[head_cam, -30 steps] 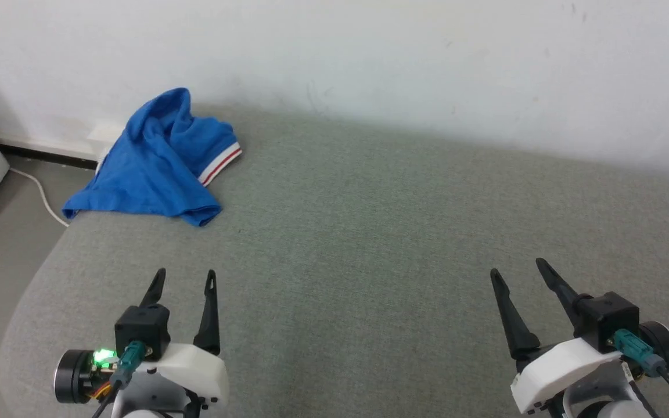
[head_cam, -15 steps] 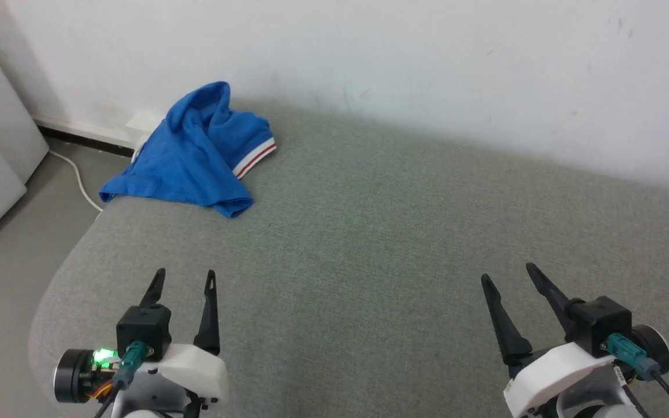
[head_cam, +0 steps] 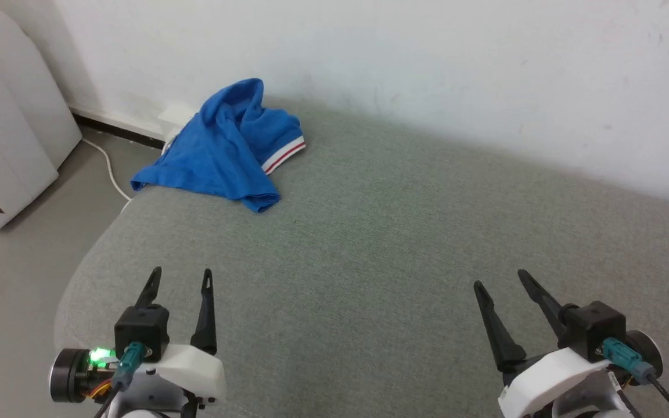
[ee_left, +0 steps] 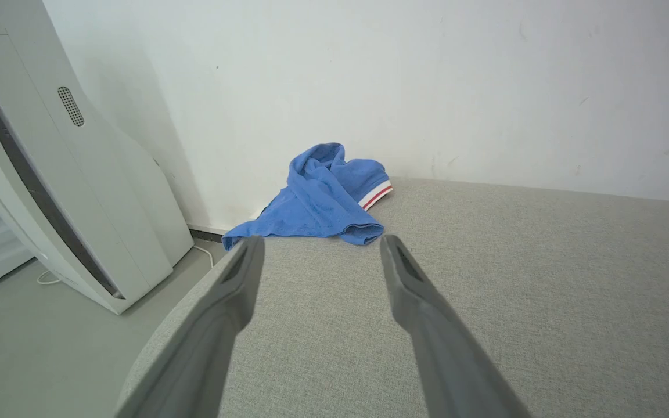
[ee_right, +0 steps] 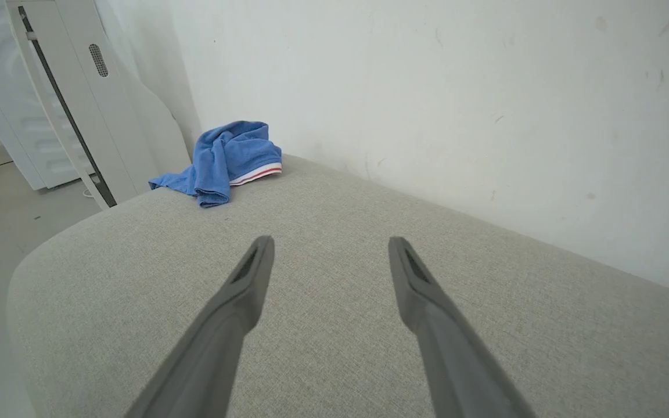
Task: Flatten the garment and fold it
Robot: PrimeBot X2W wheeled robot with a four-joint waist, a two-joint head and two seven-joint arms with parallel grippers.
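- Jersey (head_cam: 224, 148) first: it sits in a new spot in my head view, more to the right than a second ago. The whole picture has slid the same way, so I think my camera turned to the left and the jersey did not move.
- A big white machine (head_cam: 9, 128) on the floor now shows more at the left side, which fits that turn.
- My left gripper (head_cam: 182, 271) and right gripper (head_cam: 499, 278) sit low in the head view just like before. Both have their jaws wide apart and hold nothing.
- To me this means I am only turning to face the jersey. No flattening or folding is done yet, and I must reach far to get it.
- The jersey lies at the far left corner of the grey cushion (head_cam: 369, 261), right by the white wall (head_cam: 369, 58), well away from both grippers.
- It is bright blue and all scrunched up in a heap. One part sticks up against the wall.
- A white band with a red stripe shows on its right side.
- One blue corner hangs off the left edge of the cushion.
- I can't see any letters or numbers on it.
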